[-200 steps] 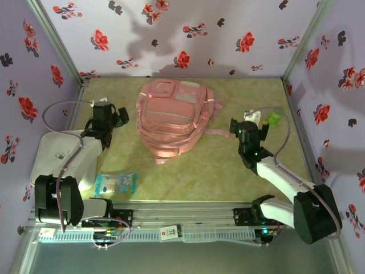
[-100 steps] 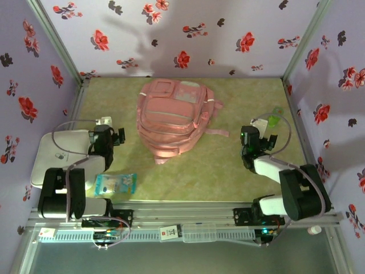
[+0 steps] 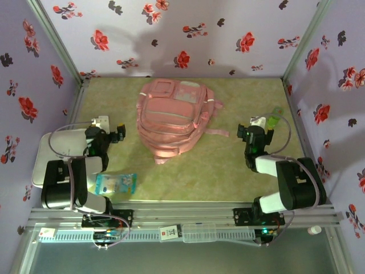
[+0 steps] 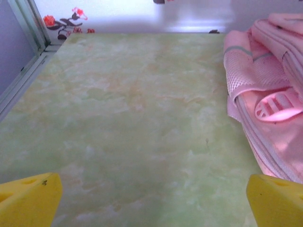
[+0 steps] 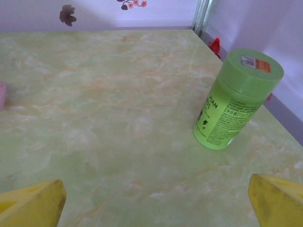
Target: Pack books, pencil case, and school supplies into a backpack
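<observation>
My left gripper [image 4: 151,202] sat low over the green marbled tabletop [image 4: 123,118] with its yellow fingertips [image 4: 28,198] spread wide apart and nothing between them. From above, that arm was folded back over a flat off-white slab [image 3: 54,149] by the left wall. A thin light blue picture-covered plastic packet [image 3: 116,184] lay just beside the slab's near corner, close to the table's front edge. The big soft pale pink fabric backpack [image 3: 174,117] lay flat in the middle toward the back wall, pocket side up. Its mesh side and a strap showed on the right of my left wrist view, near the fingers but not touching them. Over on the right, my right gripper [image 5: 151,203] was gaping open too, empty, and well apart from the backpack. A lime green plastic bottle with a matching lid [image 5: 236,99] stood upright just ahead and to the right of it, near the right wall.
</observation>
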`<state>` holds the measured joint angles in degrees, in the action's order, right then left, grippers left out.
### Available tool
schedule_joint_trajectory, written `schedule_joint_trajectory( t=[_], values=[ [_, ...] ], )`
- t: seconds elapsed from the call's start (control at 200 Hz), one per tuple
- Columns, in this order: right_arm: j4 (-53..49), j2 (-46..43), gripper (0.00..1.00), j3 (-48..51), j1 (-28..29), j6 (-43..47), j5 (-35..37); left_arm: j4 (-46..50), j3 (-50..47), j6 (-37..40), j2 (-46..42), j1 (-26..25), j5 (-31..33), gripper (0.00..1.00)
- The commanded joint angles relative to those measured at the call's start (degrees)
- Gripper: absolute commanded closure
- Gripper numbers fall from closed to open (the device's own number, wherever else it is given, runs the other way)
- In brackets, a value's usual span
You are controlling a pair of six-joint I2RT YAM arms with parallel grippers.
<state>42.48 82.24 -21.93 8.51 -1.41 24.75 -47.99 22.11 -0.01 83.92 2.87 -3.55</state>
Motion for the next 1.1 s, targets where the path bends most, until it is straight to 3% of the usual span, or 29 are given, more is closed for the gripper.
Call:
schedule_joint_trajectory(
  t=[0.0,0.2,0.415,0.58,1.095],
  values=[
    [9.5,3.6,0.01,1.5,-2.0,-0.2,-4.1,-3.9,-0.6,-1.0,3.6,0.6,-2.2,0.0],
    [15.2,8.1,0.01,2.4,-4.1,-1.7,-7.5,-4.1,-0.3,-0.8,4.5,0.6,-2.2,0.0],
    [8.4,6.9,0.01,0.0,-5.9,-4.0,-8.8,-3.3,0.0,-0.8,4.5,0.6,-2.0,0.0],
    [8.8,7.2,0.01,0.0,-6.4,-4.3,-9.4,-6.2,-1.6,-0.6,4.3,0.5,-2.2,0.0],
    [8.8,7.1,0.01,0.0,-6.4,-4.3,-9.4,-3.1,0.2,0.0,4.5,0.1,-2.0,0.0]
  ],
)
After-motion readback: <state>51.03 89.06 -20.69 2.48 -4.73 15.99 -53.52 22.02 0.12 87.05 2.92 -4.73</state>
